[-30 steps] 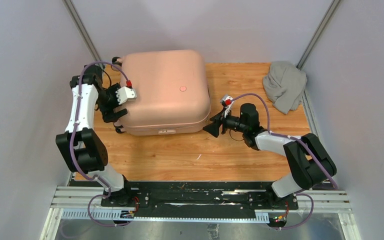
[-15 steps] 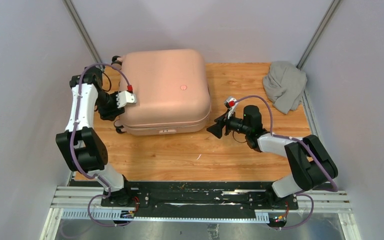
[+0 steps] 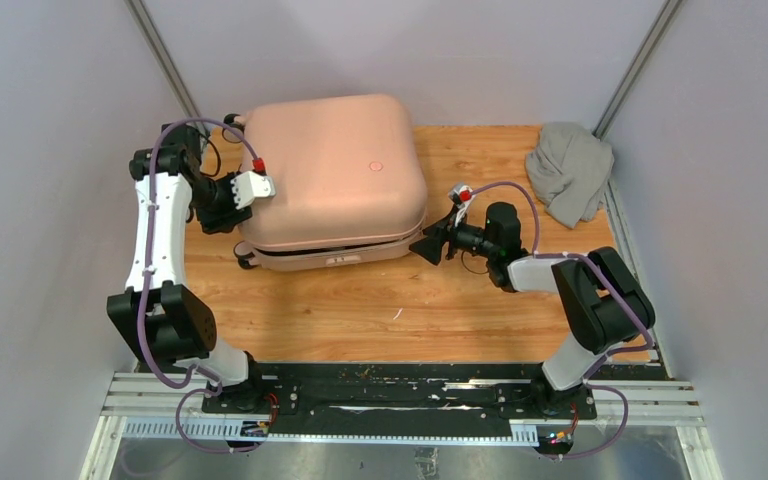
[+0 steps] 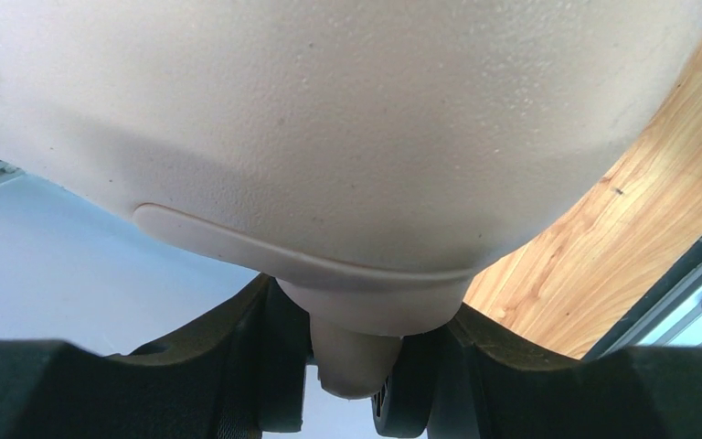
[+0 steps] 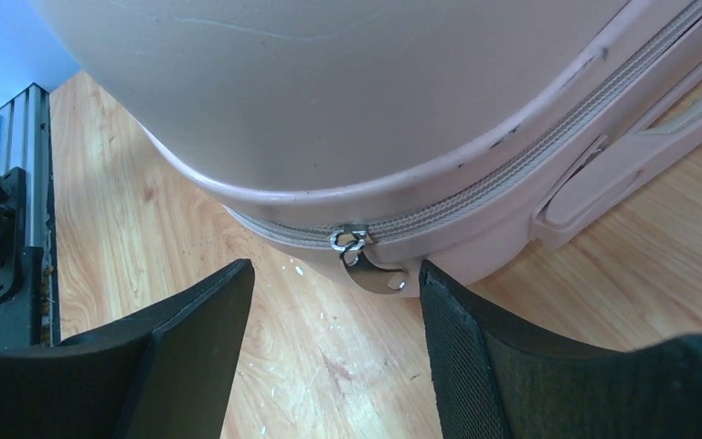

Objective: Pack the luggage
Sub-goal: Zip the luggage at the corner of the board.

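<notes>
The pale pink luggage [image 3: 330,170] lies flat on the wooden table [image 3: 390,310], round emblem [image 3: 376,167] facing up. At its left side my left gripper [image 3: 235,195] is shut on a pink tab [image 4: 361,352] sticking out under the shell [image 4: 329,137], with a black finger pressed on each side. A dark gap shows under the upper shell along the near edge [image 3: 300,248]. My right gripper [image 3: 425,247] stands open, level with the table at the near right corner. The metal zipper pull [image 5: 351,241] hangs just ahead of its open fingertips [image 5: 334,302], untouched, on a closed zipper.
A crumpled grey cloth [image 3: 568,170] lies at the back right corner of the table. Black caster wheels [image 3: 244,260] stick out on the luggage's left side. Grey walls close in on both sides, and the arms' metal base rail [image 3: 400,385] runs along the near edge.
My left gripper has closed from wide open onto the tab on the luggage's left side. The luggage has shifted slightly right with its upper shell raised. The right gripper edged toward the corner.
</notes>
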Controlling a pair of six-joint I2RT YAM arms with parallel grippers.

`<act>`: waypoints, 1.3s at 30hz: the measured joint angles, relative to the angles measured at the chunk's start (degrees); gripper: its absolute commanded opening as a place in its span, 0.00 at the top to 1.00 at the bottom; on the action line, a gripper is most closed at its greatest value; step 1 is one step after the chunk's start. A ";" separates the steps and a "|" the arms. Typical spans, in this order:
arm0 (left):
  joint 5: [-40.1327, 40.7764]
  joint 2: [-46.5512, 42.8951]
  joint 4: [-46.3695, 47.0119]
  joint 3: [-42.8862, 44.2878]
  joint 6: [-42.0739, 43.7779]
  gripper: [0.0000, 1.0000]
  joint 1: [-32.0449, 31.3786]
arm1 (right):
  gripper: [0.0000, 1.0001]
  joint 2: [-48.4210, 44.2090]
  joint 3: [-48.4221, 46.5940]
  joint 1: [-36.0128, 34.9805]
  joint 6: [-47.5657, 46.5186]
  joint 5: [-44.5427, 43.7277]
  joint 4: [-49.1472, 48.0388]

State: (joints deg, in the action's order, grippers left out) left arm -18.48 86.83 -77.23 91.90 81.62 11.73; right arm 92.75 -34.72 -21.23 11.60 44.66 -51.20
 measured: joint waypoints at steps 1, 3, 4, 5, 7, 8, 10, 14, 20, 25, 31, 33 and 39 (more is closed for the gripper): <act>-0.15 0.00 0.00 -0.26 -0.39 1.00 -0.22 | 0.33 0.33 -0.15 0.02 0.74 0.35 -0.92; -0.33 0.00 0.07 -0.76 -1.09 1.00 -0.37 | 0.38 0.70 -0.15 0.02 1.57 0.42 -2.01; -0.35 0.00 0.09 -0.96 -1.42 1.00 -0.42 | 0.41 0.92 -0.15 0.13 1.97 0.37 -2.36; -0.35 0.00 0.09 -0.98 -1.44 1.00 -0.44 | 0.44 1.03 -0.15 0.15 2.19 0.24 -2.40; -0.33 0.00 0.09 -1.01 -1.62 1.00 -0.52 | 0.50 1.11 -0.15 0.20 2.27 -0.44 -2.34; -0.31 0.00 0.09 -1.01 -1.68 1.00 -0.52 | 0.51 1.11 -0.17 0.20 2.10 -1.11 -2.19; -0.26 0.00 0.09 -1.14 -1.75 1.00 -0.57 | 0.54 1.11 -0.46 0.20 1.81 -3.08 -1.31; -0.24 0.00 0.11 -1.31 -1.90 1.00 -0.59 | 0.49 1.09 -0.50 0.28 1.55 -4.15 -0.74; -0.22 0.00 0.44 -1.84 -1.97 1.00 -0.61 | 0.43 1.09 -1.33 0.48 0.81 -4.70 0.81; -0.33 -0.09 0.85 -2.47 -2.43 1.00 -0.63 | 0.34 1.09 -1.99 1.60 0.28 -5.18 1.99; -0.33 -0.11 0.98 -2.67 -2.62 1.00 -0.63 | 0.33 1.09 -4.13 3.78 -0.04 -2.58 3.82; -0.33 -0.11 1.01 -2.67 -2.62 1.00 -0.63 | 0.33 1.14 -4.59 3.93 0.00 -1.16 3.87; -0.17 -0.11 1.22 -2.67 -2.60 1.00 -0.63 | 0.35 3.56 -5.88 4.02 2.58 4.13 0.83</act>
State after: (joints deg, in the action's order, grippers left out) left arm -18.65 86.72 -76.01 89.23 79.02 11.09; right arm 96.31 -40.60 -17.21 14.17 48.80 -50.37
